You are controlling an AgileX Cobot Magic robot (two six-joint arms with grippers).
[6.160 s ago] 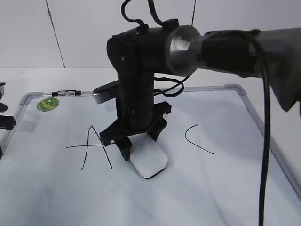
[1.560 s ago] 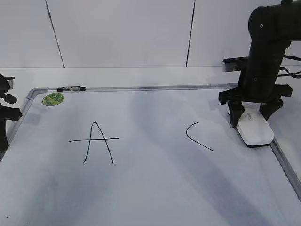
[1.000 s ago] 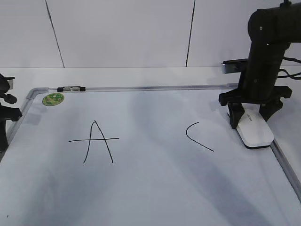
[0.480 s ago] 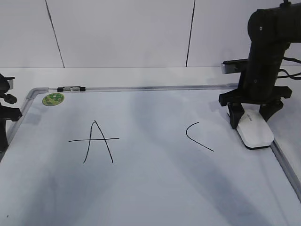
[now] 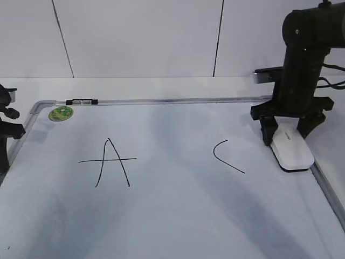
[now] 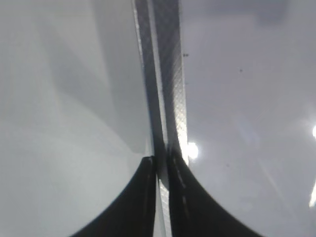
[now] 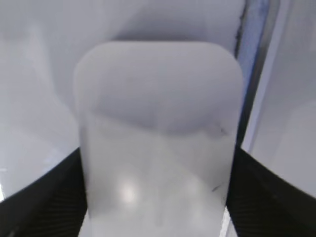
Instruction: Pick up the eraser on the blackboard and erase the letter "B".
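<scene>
The white eraser lies flat on the blackboard, against its right frame rail. My right gripper stands upright over it, a finger on each long side. In the right wrist view the eraser fills the space between the black fingers, which touch its sides. No letter "B" shows; the board between the black "A" and the black "C" is bare. My left gripper is shut and empty over the board's left frame rail; it shows at the far left of the exterior view.
A round green sticker and a small black-and-clear marker sit at the board's back left corner. The right frame rail runs right beside the eraser. White table surrounds the board; a white wall stands behind.
Since 6.2 s ago my right gripper carried the eraser from the board's middle to its right edge. Over the last 1.6 s it has barely moved. The left arm has stayed still.
</scene>
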